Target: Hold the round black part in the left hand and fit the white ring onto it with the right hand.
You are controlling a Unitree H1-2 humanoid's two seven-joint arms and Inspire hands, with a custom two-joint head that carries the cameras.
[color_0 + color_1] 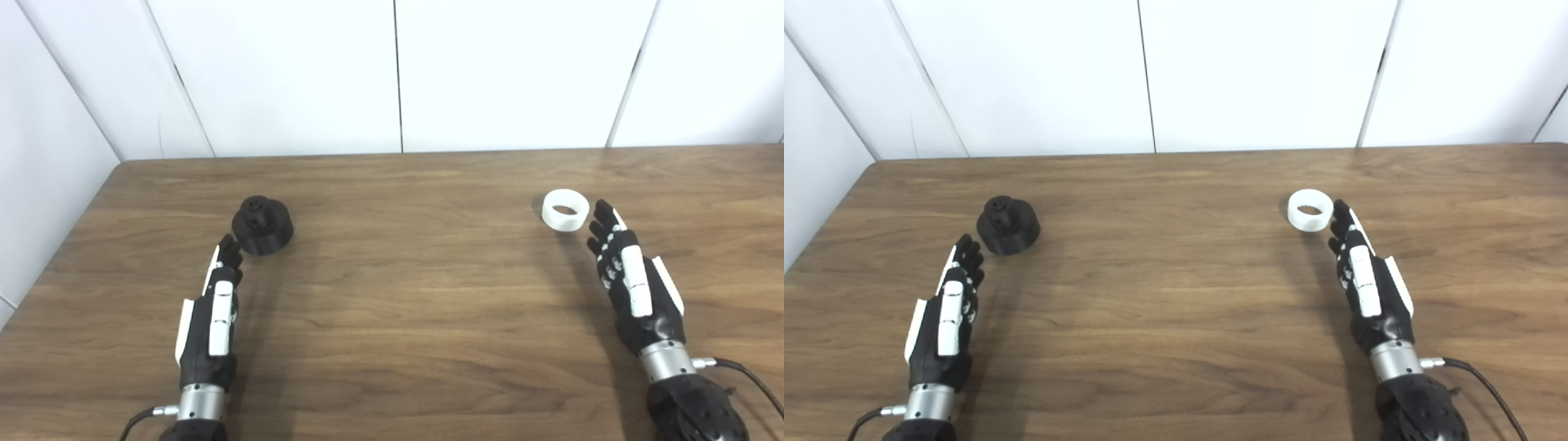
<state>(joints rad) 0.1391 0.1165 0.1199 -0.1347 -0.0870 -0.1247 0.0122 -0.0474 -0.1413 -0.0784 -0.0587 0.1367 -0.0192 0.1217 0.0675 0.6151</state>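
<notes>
**Bench stock: two parts, two hands, nothing held**

Item one: round black part (263, 225), resting flat on the wooden table (416, 294), left side, raised hub facing up. I see my left hand (215, 312) just short of it, fingers extended, fingertips near the part's base, grasping nothing.

Item two: white ring (565, 210), lying flat on the table, right side, its opening facing up and holding nothing. My right hand (634, 288) lies just beside it, fingers straight and released, tips near the rim.

The two parts sit well apart.
</notes>
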